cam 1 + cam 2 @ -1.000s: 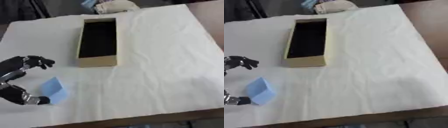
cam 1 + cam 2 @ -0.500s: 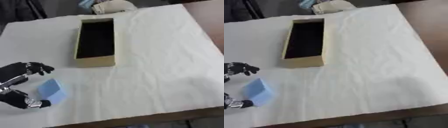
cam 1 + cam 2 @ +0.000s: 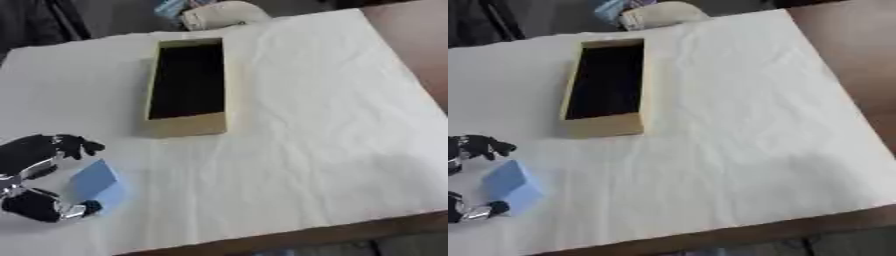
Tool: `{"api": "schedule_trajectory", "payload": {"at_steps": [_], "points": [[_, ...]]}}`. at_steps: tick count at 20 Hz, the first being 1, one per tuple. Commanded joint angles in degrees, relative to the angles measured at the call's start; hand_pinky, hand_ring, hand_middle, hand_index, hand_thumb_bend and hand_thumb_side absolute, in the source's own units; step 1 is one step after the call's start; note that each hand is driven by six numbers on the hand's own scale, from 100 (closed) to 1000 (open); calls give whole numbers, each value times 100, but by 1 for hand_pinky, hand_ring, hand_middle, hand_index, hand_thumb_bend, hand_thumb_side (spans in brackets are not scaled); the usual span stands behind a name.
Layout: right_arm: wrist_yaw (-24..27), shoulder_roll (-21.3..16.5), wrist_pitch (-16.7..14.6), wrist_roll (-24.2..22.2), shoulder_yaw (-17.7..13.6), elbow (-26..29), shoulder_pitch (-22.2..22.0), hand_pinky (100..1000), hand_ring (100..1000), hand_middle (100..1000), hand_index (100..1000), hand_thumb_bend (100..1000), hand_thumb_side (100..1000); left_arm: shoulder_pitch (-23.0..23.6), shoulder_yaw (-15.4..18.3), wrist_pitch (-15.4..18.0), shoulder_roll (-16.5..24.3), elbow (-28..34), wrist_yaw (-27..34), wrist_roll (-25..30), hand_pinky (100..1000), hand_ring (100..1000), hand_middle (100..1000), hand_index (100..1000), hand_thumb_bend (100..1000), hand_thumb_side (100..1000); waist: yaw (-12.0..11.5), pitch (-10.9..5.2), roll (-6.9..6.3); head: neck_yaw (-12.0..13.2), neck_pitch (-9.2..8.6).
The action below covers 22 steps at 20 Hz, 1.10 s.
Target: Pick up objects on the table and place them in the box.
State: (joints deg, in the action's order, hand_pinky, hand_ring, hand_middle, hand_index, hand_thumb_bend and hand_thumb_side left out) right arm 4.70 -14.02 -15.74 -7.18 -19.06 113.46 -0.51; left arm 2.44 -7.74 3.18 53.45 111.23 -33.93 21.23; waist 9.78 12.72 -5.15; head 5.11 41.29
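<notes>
A light blue block (image 3: pixel 94 179) lies on the white cloth near the front left. My left hand (image 3: pixel 31 152) reaches in from the left edge and straddles the block. Its curled fingers (image 3: pixel 77 146) sit just beyond the block's far side, and its thumb (image 3: pixel 52 209) is at the near corner. A small gap shows between the fingers and the block, so the hand is open. The tan box (image 3: pixel 185 125) with a dark inside stands lengthwise at centre left, beyond the block; nothing shows in it. My right hand appears in no view.
A white rounded object (image 3: pixel 223 12) and something blue (image 3: pixel 171 7) lie past the box at the cloth's far edge. The brown table (image 3: pixel 850 45) shows bare on the right. Wide open cloth (image 3: pixel 324 125) spreads to the right of the box.
My left hand's fingers have come down closer to the blue block's far side. The block and the box have stayed in place; the camera has shifted slightly.
</notes>
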Motion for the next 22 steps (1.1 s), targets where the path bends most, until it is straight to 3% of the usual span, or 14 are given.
{"api": "schedule_trajectory", "payload": {"at_steps": [1, 8, 12, 13, 18, 22], "points": [[21, -148, -4, -11, -26, 113, 32, 849, 850, 790, 842, 100, 512, -56, 1, 15, 108, -27, -53, 71, 780, 724, 753, 940, 493, 599, 3, -62, 16, -17, -39], [25, -149, -2, -19, -22, 113, 37, 849, 850, 790, 842, 100, 513, -46, -53, 11, 55, -119, -74, 73, 758, 686, 719, 932, 351, 555, 11, -60, 13, -31, -48], [27, -146, 4, -22, -24, 113, 41, 849, 850, 790, 843, 100, 515, -45, -66, 26, 40, -117, -30, 36, 739, 646, 681, 921, 120, 447, 17, -63, 9, -34, -54], [28, -146, 5, -22, -25, 113, 42, 849, 850, 790, 843, 100, 513, -49, -58, 35, 35, -106, -9, 26, 737, 641, 676, 920, 100, 429, 18, -63, 8, -34, -54], [29, -151, 6, -21, -30, 113, 35, 849, 850, 790, 843, 100, 513, -178, 127, 88, 103, 146, 231, -81, 735, 622, 657, 914, 100, 392, 14, -67, 4, -52, -66], [28, -148, 15, -31, -21, 113, 27, 850, 850, 790, 843, 100, 512, -539, 320, 155, 334, 321, 441, -158, 744, 627, 662, 910, 100, 391, 13, -79, 2, -76, -64]]}}
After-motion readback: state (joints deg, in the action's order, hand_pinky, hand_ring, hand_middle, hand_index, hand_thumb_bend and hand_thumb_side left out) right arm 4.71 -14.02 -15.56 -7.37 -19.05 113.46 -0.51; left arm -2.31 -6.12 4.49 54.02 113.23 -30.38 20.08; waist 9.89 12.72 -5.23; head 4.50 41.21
